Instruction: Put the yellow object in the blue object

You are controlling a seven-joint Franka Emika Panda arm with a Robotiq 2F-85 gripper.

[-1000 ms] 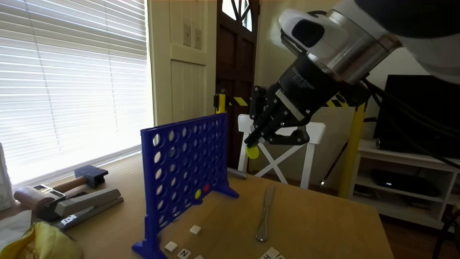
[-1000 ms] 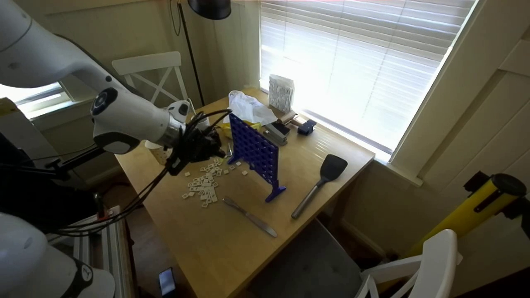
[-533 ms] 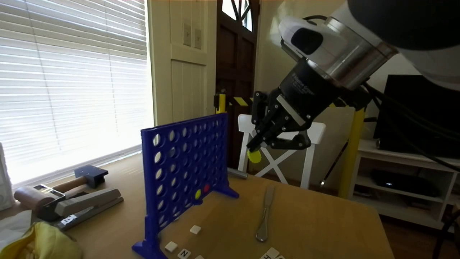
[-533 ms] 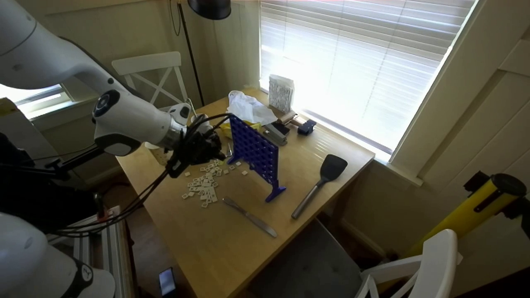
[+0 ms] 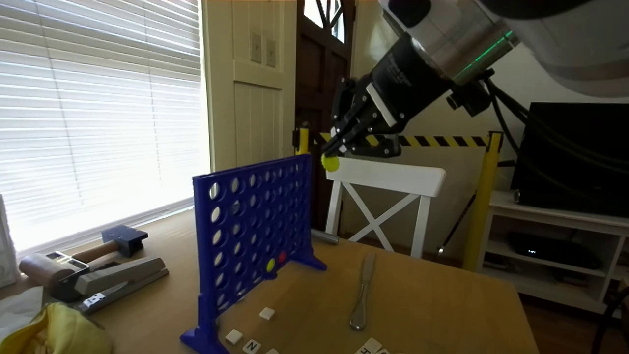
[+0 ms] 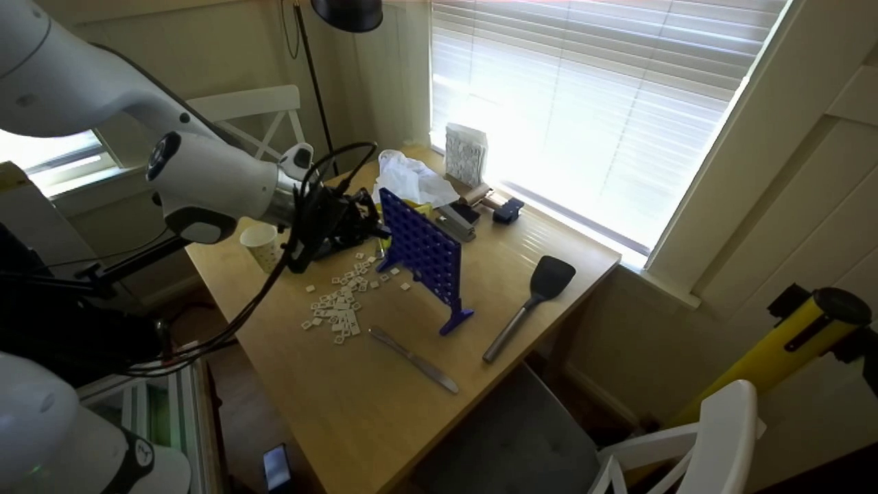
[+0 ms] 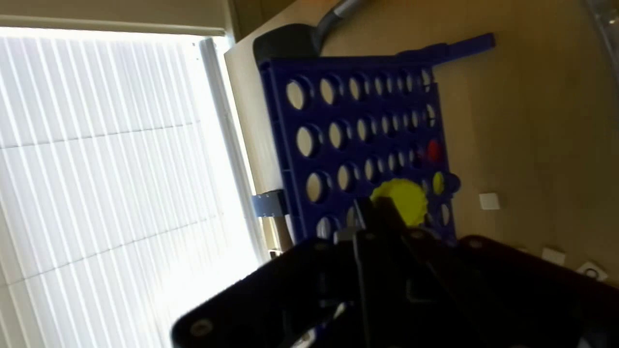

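My gripper [image 5: 328, 150] is shut on a small round yellow token [image 5: 331, 163], which sticks out from the fingertips. It is held in the air, apart from the grid, near the height of the grid's top edge in an exterior view. The blue grid [image 5: 226, 233] stands upright on the table and also shows in an exterior view [image 6: 422, 248]. In the wrist view the held token [image 7: 408, 200] appears in front of the grid [image 7: 319, 115]. A yellow token [image 5: 271, 265] and a red token [image 5: 282, 257] sit low in the grid. The arm partly hides the gripper in an exterior view [image 6: 381, 233].
A knife [image 5: 364, 295] and many letter tiles [image 6: 339, 305] lie on the near side of the grid. Behind it are a stapler [image 5: 123, 282], a mallet [image 5: 125, 239] and a spatula [image 6: 552, 278]. A paper cup [image 6: 260, 243] stands by the arm.
My gripper has dipped slightly, then risen with the yellow token and moved toward the grid. The grid and the tabletop things have not moved.
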